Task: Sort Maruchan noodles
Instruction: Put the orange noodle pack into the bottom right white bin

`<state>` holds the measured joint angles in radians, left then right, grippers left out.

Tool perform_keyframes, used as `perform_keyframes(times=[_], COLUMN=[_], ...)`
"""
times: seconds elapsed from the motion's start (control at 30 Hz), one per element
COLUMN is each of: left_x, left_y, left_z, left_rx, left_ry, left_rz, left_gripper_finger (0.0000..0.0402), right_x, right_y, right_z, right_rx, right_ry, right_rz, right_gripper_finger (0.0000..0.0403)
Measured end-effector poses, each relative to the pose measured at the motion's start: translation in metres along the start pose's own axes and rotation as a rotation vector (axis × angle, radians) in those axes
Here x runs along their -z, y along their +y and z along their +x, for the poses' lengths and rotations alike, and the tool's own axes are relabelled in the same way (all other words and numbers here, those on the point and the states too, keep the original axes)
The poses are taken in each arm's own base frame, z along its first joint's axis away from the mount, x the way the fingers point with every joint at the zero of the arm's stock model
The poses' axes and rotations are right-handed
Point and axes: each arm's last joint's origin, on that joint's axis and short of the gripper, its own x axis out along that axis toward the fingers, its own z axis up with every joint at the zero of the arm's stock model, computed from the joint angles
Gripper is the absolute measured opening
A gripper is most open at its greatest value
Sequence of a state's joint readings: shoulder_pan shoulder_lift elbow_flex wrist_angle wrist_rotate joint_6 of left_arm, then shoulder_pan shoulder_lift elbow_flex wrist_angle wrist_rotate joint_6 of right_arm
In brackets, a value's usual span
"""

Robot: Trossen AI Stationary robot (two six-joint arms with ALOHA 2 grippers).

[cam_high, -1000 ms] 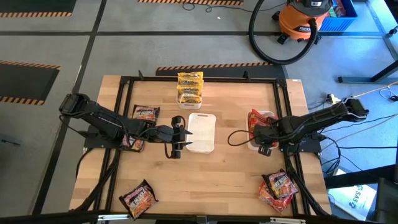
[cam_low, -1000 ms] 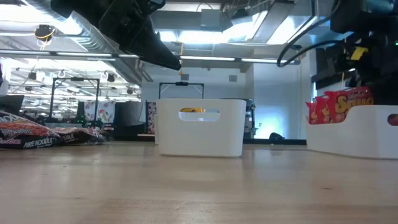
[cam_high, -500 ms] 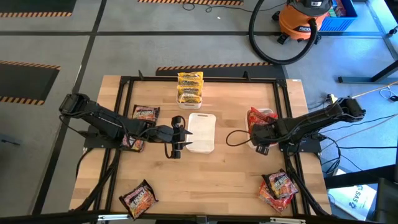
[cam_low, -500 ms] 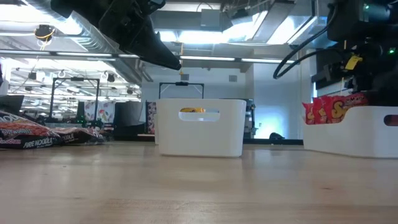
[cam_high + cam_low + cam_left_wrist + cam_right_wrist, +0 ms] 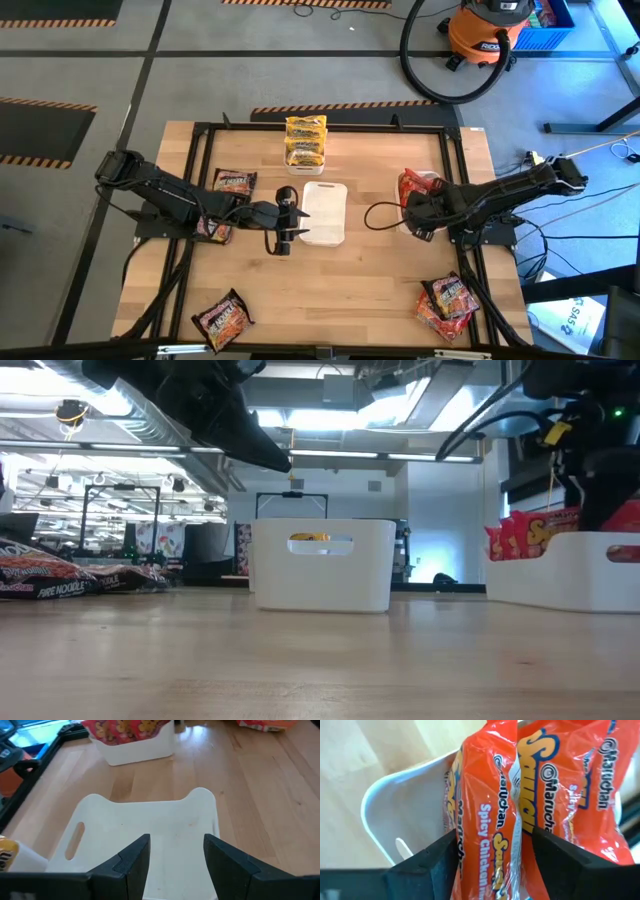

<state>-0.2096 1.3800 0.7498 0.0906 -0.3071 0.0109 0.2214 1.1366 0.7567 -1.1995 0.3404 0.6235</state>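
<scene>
My right gripper (image 5: 415, 213) hangs open over the right white tray (image 5: 380, 805). Its fingers stand on either side of a red-orange noodle packet (image 5: 485, 820) that stands on edge in the tray beside another one (image 5: 570, 785). My left gripper (image 5: 287, 215) waits open at the left end of the middle tray (image 5: 324, 212), touching nothing. Yellow packets (image 5: 305, 140) fill the far tray. Dark packets lie flat on the table at the left (image 5: 233, 183) and the near left (image 5: 222, 318). Red-orange packets (image 5: 448, 300) lie at the near right. My right gripper comes from above at the red-orange packet's upper part (image 5: 492, 845), one finger (image 5: 427, 865) on each side of it. I cannot tell whether the fingers touch it. The packet stands upright in the tray.
A black frame (image 5: 320, 128) runs around the work area. The middle tray (image 5: 145, 825) shows a bare white floor. Bare wood (image 5: 350, 290) lies between the trays and the near edge. A cable (image 5: 380, 215) loops beside my right gripper.
My right gripper has risen a little and moved slightly toward the table's far side, above the right tray. The red-orange packets in that tray have shifted slightly toward the table's left and settled a bit lower. My left arm has kept still.
</scene>
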Motion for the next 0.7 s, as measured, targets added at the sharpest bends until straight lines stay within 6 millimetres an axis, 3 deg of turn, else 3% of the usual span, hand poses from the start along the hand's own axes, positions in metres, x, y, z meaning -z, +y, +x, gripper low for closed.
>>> perform_keyframes(times=[0.53,0.7], left_x=[0.0,0.0], left_y=[-0.001,-0.001], left_z=[0.0,0.0], left_rx=[0.032,0.033], left_ry=[0.0,0.0], left_rz=[0.0,0.001], left_gripper_finger=[0.0179,0.0179], right_x=[-0.002,-0.003], right_y=[-0.004,-0.005], right_z=[0.0,0.012], right_rx=[0.124,0.129], right_ry=[-0.079,-0.011], right_rz=[-0.047,-0.031], right_gripper_finger=[0.0186,0.0176])
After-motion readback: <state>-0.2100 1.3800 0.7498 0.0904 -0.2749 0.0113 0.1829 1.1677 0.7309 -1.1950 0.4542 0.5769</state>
